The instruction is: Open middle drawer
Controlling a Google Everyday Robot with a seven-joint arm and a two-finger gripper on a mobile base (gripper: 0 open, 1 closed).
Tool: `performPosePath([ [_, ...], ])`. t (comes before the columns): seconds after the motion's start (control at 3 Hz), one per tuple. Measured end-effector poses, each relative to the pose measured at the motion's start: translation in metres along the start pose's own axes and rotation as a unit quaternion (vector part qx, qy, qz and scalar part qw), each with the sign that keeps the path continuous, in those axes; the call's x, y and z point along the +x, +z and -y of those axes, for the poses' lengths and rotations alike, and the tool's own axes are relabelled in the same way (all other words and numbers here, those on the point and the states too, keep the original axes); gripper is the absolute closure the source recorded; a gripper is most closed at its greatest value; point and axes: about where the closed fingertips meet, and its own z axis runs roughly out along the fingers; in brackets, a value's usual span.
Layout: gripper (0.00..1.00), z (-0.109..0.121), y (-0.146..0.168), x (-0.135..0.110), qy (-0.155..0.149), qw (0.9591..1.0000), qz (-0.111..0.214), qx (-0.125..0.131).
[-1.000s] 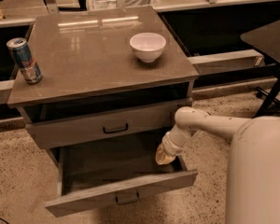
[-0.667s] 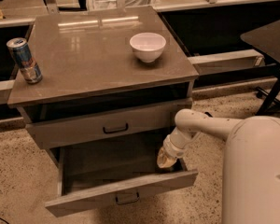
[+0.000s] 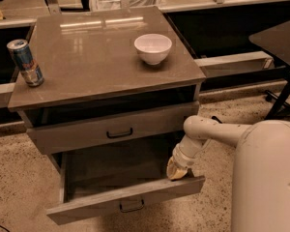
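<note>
With the middle drawer point(image 3: 87, 208) pulled out toward 6 o'clock and the gripper point(image 3: 176, 170), grip state impossible to tell, tucked at its 3 o'clock corner, a careless retreat could snag and shove it shut.

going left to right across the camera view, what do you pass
soda can at the cabinet top's left edge → white bowl → tool, low at the open drawer's right front corner → robot's white body

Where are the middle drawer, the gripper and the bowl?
middle drawer point(image 3: 87, 208): camera view, front panel left of the handle.
gripper point(image 3: 176, 171): camera view, its tip, at the drawer's right front corner.
bowl point(image 3: 153, 48): camera view, outer wall.
</note>
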Motion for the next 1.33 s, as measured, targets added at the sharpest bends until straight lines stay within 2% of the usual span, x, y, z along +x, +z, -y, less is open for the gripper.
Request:
performPosePath([
  [0.33, 1.00, -0.017, -0.008, 0.000, 0.003, 1.0000, -0.006, -0.007],
  [0.67, 1.00, -0.047, -0.016, -0.006, 0.007, 0.9997, -0.005, -0.024],
  [1.0, 1.00, -0.052, -0.018, -0.007, 0.009, 0.9996, -0.002, -0.026],
  [1.33, 1.00, -0.046, -0.026, -0.015, -0.002, 0.9999, 0.006, -0.011],
])
